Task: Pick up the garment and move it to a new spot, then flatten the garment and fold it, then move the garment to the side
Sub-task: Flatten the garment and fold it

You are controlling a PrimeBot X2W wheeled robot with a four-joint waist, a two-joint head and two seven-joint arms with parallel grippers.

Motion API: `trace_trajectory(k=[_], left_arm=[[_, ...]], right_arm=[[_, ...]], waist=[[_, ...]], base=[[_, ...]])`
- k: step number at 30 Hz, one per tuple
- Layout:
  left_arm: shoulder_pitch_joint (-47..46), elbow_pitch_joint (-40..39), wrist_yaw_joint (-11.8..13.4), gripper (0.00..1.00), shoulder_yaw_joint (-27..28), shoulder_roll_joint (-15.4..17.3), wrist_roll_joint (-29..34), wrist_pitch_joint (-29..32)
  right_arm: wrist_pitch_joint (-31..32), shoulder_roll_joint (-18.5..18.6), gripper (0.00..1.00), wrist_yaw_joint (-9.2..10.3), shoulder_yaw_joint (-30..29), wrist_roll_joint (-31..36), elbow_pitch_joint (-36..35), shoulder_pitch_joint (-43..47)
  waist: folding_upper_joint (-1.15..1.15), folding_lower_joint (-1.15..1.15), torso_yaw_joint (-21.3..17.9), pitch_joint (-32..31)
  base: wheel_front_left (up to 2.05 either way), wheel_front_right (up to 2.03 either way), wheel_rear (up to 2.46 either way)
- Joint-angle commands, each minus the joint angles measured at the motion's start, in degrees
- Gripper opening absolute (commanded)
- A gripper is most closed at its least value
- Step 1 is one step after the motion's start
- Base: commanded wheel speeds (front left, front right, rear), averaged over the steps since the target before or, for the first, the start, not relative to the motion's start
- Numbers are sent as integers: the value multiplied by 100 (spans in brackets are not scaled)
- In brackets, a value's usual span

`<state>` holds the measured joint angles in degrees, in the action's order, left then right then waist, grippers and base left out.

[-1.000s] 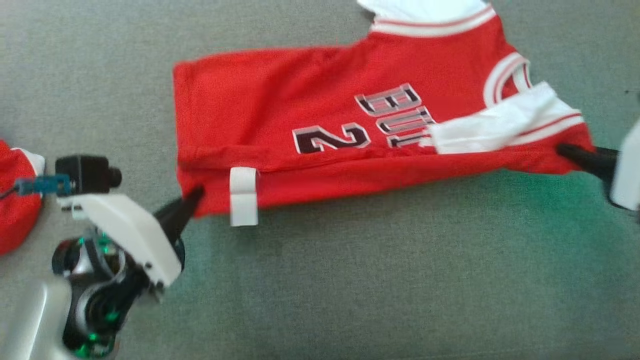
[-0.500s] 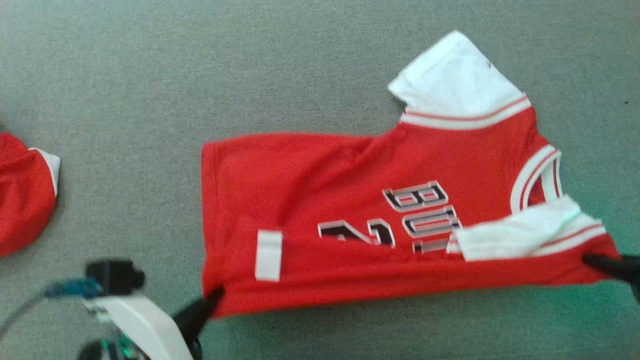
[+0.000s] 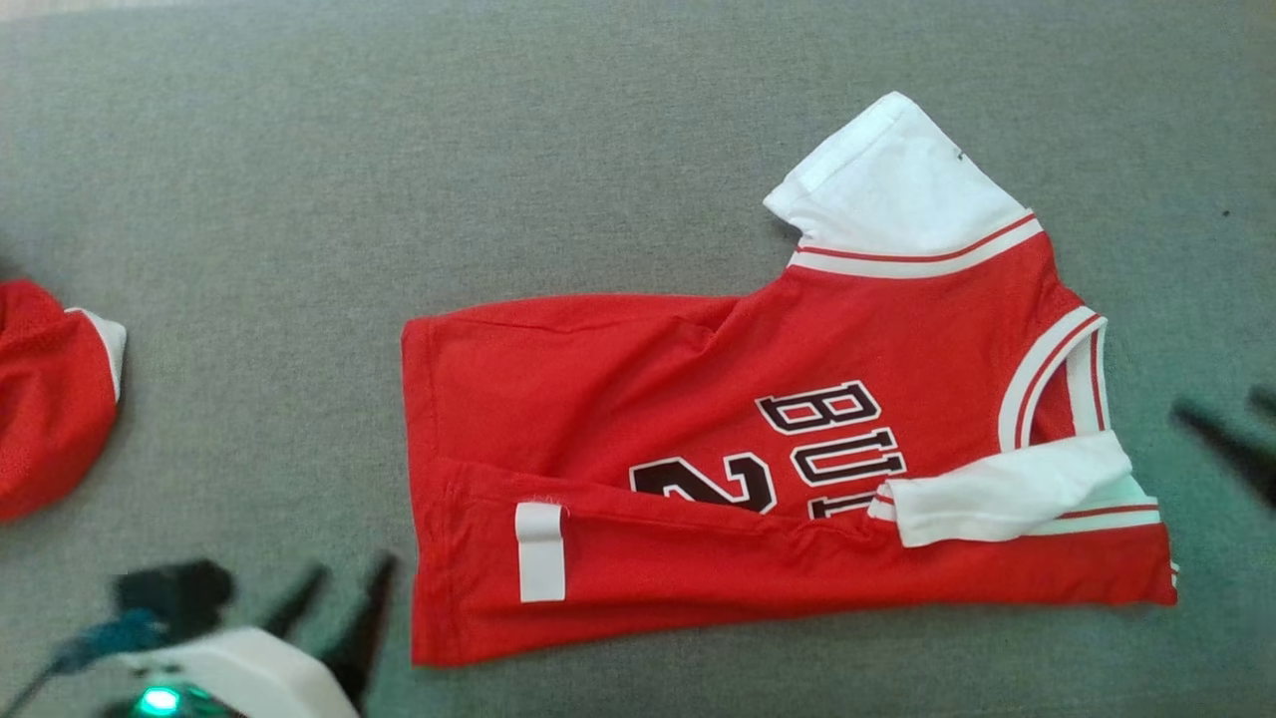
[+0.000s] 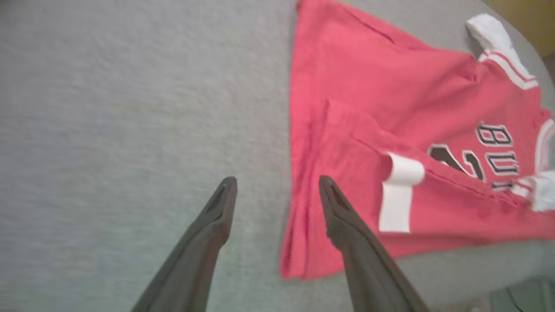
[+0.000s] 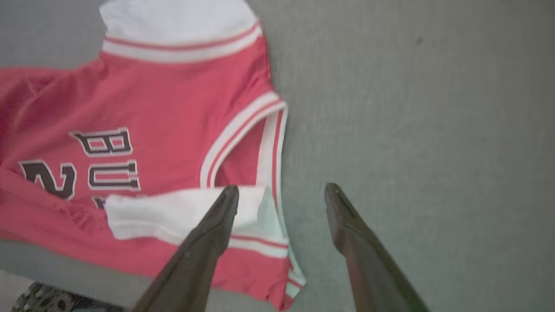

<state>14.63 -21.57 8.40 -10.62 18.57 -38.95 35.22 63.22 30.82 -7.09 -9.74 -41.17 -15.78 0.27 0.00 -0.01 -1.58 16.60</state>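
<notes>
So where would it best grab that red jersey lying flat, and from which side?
Probably the far side of the jersey: the hem corner with the left gripper coming from the left, the sleeve with the right gripper from the right. It lies flat, so only those edges offer a lip to slide under.

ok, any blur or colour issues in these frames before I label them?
Head view: garment sharp, print legible; left pincer and right pincer smeared, likely motion blur; green glow at the lower left corner. Left wrist view: soft and washed out, red reads pink. Right wrist view: same pink cast, fabric edges soft.
</notes>
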Motion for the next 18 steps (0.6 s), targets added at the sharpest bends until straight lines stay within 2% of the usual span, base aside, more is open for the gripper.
trace_trajectory(k=[1, 5, 8, 14, 18], left_arm=[[-231, -277, 80, 100, 360, 135, 180, -127], [-945, -328, 158, 100, 386, 198, 530, -241], [-1780, -53, 189, 100, 222, 45, 665, -240], [-3292, 1037, 91, 100, -180, -280, 1001, -435], [-3807, 1718, -12, 100, -451, -524, 1103, -581]], right_arm=[[-138, 287, 100, -40, -13, 76, -264, -429], [-450, 129, 100, -40, 301, 401, -150, -1322], [-663, -197, 100, -40, 688, 781, 207, -2173], [-1117, -651, 100, -40, 1395, 1480, 1471, -3651], [-1434, -780, 100, -40, 1713, 1794, 2385, -4199]], waist=[[0, 1, -8, 46], [0, 1, 30, 317], [0, 1, 127, 592], [0, 1, 490, 1093], [0, 1, 706, 1217]], base=[[0, 0, 0], [0, 0, 0], [0, 0, 0], [0, 0, 0], [0, 0, 0]])
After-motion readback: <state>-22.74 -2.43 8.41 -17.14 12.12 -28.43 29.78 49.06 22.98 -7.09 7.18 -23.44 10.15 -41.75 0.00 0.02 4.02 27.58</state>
